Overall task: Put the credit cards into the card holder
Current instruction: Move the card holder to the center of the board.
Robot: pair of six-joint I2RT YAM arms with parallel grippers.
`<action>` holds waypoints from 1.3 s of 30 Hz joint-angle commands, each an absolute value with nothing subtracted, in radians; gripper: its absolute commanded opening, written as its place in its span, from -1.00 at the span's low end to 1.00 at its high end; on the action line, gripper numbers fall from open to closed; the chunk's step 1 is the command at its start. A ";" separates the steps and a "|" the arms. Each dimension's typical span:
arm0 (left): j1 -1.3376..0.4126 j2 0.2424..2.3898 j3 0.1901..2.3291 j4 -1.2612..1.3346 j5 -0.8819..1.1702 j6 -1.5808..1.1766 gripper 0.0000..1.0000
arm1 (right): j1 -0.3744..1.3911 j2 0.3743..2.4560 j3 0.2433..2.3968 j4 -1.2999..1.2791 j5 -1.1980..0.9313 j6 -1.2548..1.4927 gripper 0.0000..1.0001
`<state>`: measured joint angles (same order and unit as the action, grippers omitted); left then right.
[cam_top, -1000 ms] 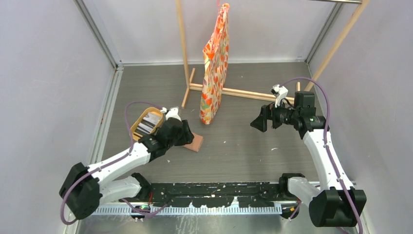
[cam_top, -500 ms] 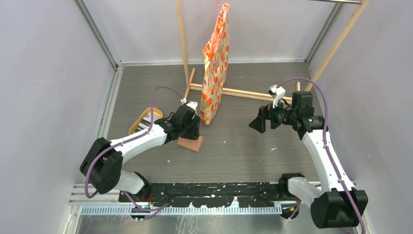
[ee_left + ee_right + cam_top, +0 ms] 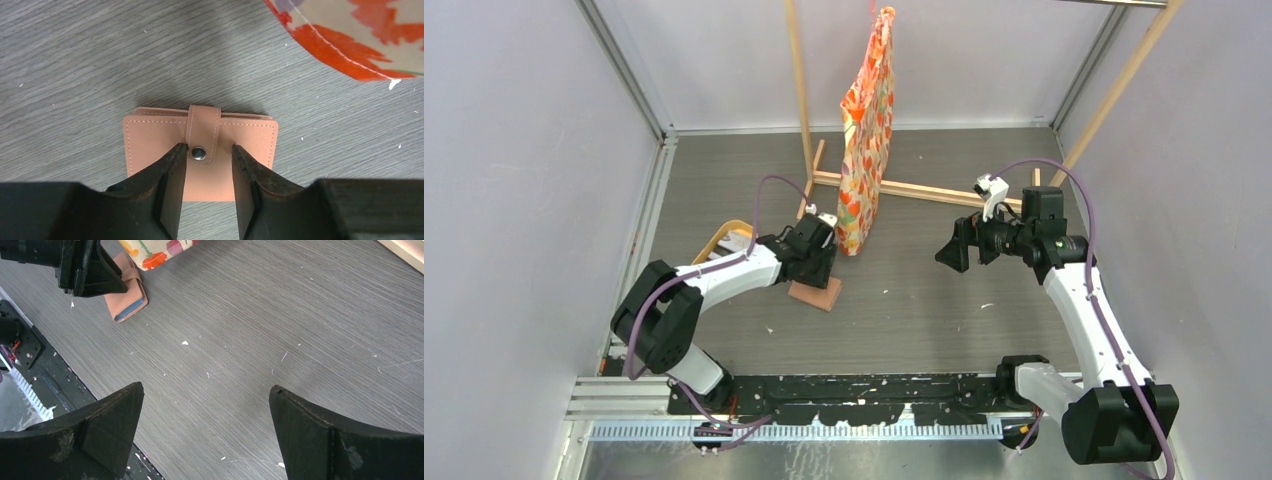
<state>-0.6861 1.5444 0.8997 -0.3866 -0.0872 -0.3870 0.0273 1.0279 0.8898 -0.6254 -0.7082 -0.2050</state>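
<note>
I see my left claw (image 3: 209,150) half open, its two fingers astride the snap tab (image 3: 204,125) of the closed salmon card holder (image 3: 150,145), not clamped on it. The holder lies flat on the grey table (image 3: 924,310), just beside the hanging orange patterned bag (image 3: 864,130). My right claw (image 3: 205,389) gapes wide above the table, well apart.

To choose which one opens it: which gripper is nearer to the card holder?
Left. The left gripper is right over the card holder, fingers astride its snap tab. The right gripper is far to its right, over the table.
</note>
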 commanded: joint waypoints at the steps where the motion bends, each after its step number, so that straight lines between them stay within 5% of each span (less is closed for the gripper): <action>1: -0.681 1.569 0.919 -0.402 -0.114 -0.361 -0.22 | 0.032 1.029 0.920 -0.620 -0.706 -0.215 1.00; 23: -0.681 1.461 0.890 -0.411 -0.170 -0.333 -0.17 | 0.046 1.039 0.923 -0.626 -0.705 -0.224 1.00; 33: -0.665 1.589 0.899 -0.387 -0.079 -0.325 -0.23 | 0.053 1.044 0.925 -0.630 -0.698 -0.230 1.00; 39: -0.662 1.625 0.896 -0.384 -0.023 -0.329 -0.68 | 0.054 1.043 0.926 -0.632 -0.698 -0.230 1.00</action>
<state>-0.6670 1.5684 0.9134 -0.3817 -0.0883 -0.3321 0.0486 1.0473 0.8902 -0.6334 -0.6998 -0.2127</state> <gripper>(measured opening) 0.252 0.996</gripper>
